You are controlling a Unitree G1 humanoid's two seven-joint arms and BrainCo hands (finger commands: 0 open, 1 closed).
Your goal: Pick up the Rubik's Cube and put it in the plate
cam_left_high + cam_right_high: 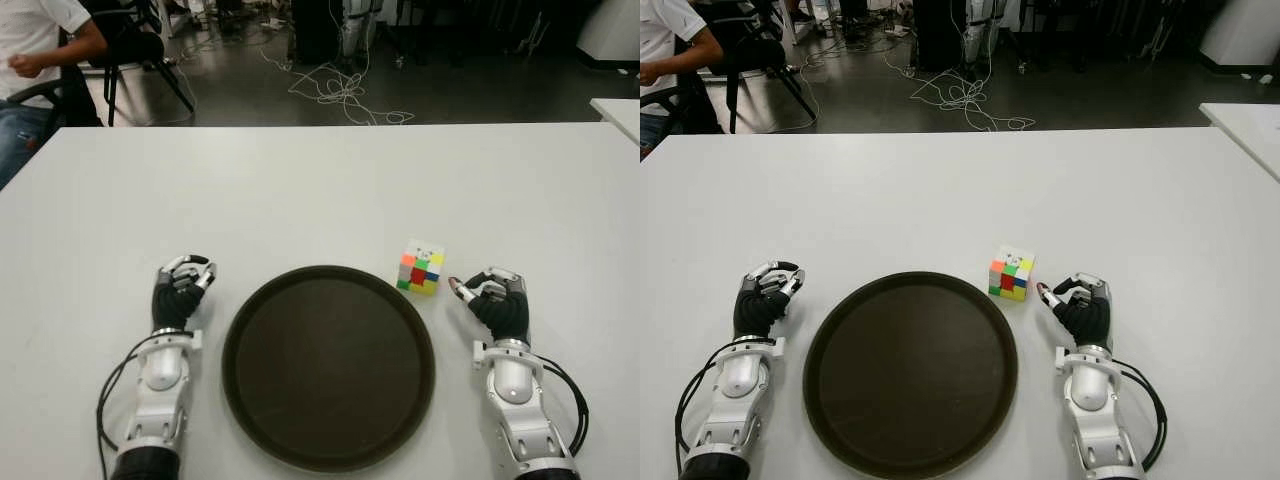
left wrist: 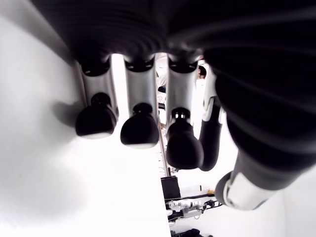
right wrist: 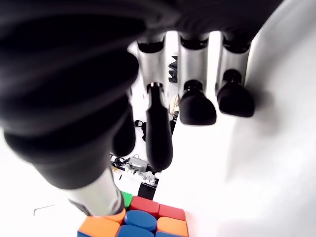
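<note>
Rubik's Cube [image 1: 421,268] lies just left of the right hand [image 1: 493,298], whose fingers seem loosely curled, empty.

even overhead light, soft faint shadows, white table [image 1: 320,190] glaring in wrist views — close fingers [image 2: 140,131] blurred

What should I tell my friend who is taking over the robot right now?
Left hand: holds nothing, fingers loosely curled, to the left of the plate.
Right hand: holds nothing, fingers loosely curled, just to the right of the Rubik's Cube, not touching it.
The cube sits on the table beside the plate's far right rim, outside it.
Done: nothing yet; the plate has nothing in it.
Left: grasp the cube, probably with the right hand, lift it, and set it in the plate.
</note>
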